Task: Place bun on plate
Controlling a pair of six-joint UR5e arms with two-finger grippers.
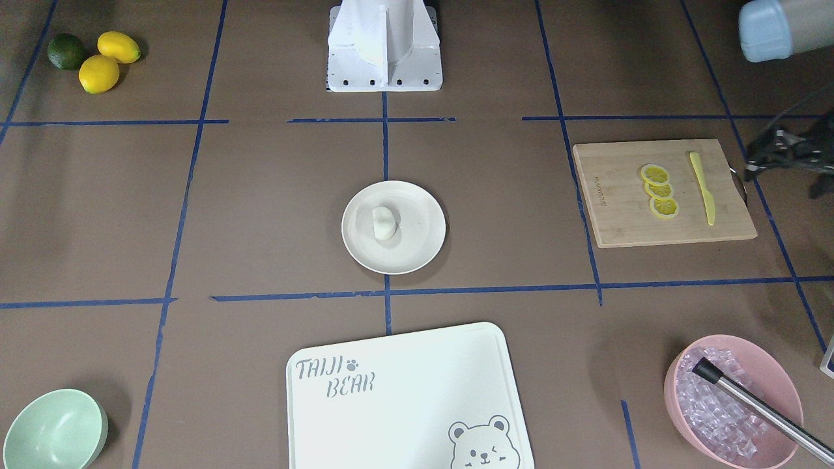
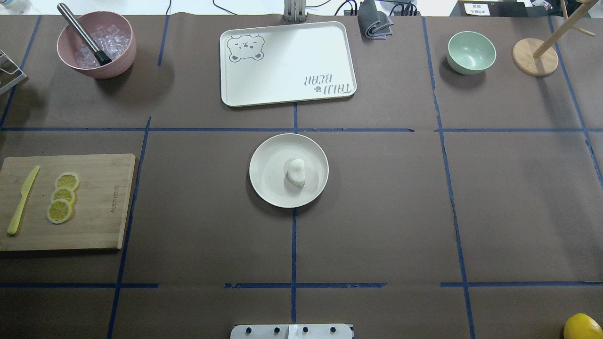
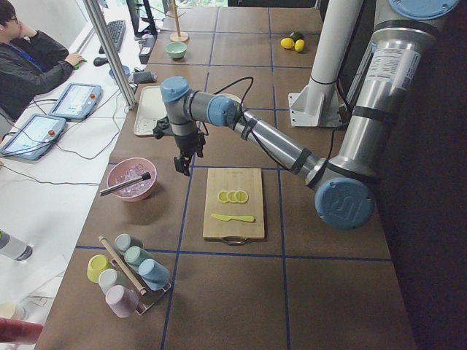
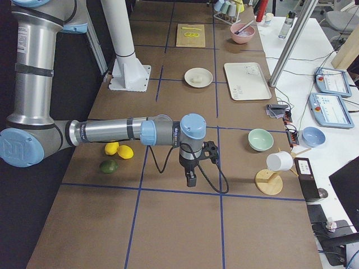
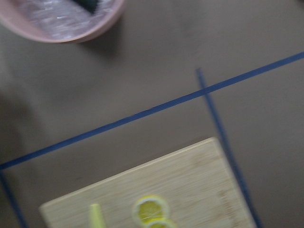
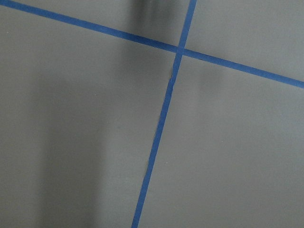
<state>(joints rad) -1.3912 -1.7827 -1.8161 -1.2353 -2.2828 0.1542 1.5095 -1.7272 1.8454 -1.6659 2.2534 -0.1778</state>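
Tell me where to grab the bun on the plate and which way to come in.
Come straight down from above. The bun lies near the middle of the plate, and the plate's raised rim would likely get in the way of a low sideways approach. Close across the bun's shorter width, at mid-length, since it looks longer one way than the other.

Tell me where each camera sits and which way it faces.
Front-facing: across the table, looking down at the plate; the base shows at top.
Overhead: behind the robot, looking forward and down; base edge shows.
Exterior left: table's end; left gripper hangs near the wooden board.
Exterior right: opposite end; right gripper over table.
Left wrist: down on the board's corner, pink bowl; no fingers.
Right wrist: down on tape lines; no fingers.
Shared: front-facing and overhead both show the bun on the plate.
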